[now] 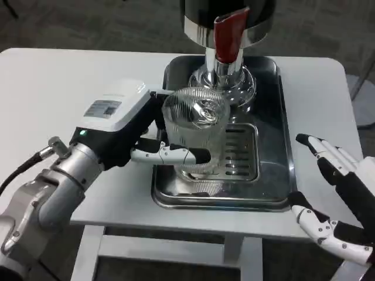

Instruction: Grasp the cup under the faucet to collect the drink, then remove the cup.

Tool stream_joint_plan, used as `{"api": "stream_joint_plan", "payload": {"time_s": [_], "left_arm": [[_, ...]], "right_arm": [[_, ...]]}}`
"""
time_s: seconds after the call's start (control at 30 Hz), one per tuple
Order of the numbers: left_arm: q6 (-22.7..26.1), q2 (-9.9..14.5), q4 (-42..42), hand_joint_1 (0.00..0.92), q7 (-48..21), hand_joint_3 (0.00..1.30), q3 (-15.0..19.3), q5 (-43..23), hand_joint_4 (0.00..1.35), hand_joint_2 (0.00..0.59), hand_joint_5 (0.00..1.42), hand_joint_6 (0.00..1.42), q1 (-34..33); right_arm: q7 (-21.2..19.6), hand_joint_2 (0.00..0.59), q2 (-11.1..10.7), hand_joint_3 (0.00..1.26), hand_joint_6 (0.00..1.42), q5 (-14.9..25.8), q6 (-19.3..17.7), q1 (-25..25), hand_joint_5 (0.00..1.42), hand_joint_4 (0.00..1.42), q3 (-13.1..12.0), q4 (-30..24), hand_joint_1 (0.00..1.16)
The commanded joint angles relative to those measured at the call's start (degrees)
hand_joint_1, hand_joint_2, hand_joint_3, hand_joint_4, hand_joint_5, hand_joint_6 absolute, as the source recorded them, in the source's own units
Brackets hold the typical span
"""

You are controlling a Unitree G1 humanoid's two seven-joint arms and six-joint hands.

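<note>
- The left hand (153,137) grips the clear cup (194,136), upright over the drip tray (270,175); the red faucet lever (228,35) stands just behind and above its mouth
- The right hand (337,202) waits open, well apart to the right

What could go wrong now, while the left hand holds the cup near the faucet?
1. The left hand holds the clear cup above the metal tray; if its fingers slip, the cup may fall.
2. The cup seems in front of the red faucet lever, so the drink might miss it.
</note>
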Motion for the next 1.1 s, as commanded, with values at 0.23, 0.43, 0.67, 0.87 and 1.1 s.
{"api": "stream_joint_plan", "payload": {"time_s": [0.23,0.43,0.67,0.87,1.1], "left_arm": [[1.9,1.5,-1.6,0.12,-5.3,0.41,-1.5,-0.4,0.17,0.091,0.31,0.5,-0.6],[2.3,1.8,-3.2,0.119,-5.7,0.31,-1.2,-0.7,0.08,0.097,0.26,0.42,-0.8],[4.1,1.7,-6.7,0.093,-7.3,0.2,-0.2,-2.1,0.03,0.098,0.22,0.38,-0.5],[5.5,1.4,-8.1,0.092,-8.6,0.2,-0.8,-2.2,0.02,0.102,0.22,0.38,-0.9],[5.9,1.8,-9.9,0.097,-9.2,0.2,-0.1,-2.9,0.02,0.108,0.22,0.38,0.7]], "right_arm": [[-1.8,0.508,-0.2,0.06,0.14,2.6,0.7,1.1,0.0,0.0,-0.9,-0.4,0.38],[-2.1,0.508,-0.4,0.07,0.15,2.8,0.9,1.1,0.0,0.0,-0.4,-0.3,0.39],[-2.2,0.508,-0.2,0.09,0.16,2.6,1.2,1.2,0.0,0.0,0.4,-0.2,0.4],[-2.2,0.508,-0.2,0.09,0.16,2.6,1.6,0.9,0.0,0.0,0.9,-0.1,0.4],[-1.8,0.508,-0.5,0.11,0.16,2.8,2.4,1.3,0.0,0.0,0.8,-0.3,0.4]]}}
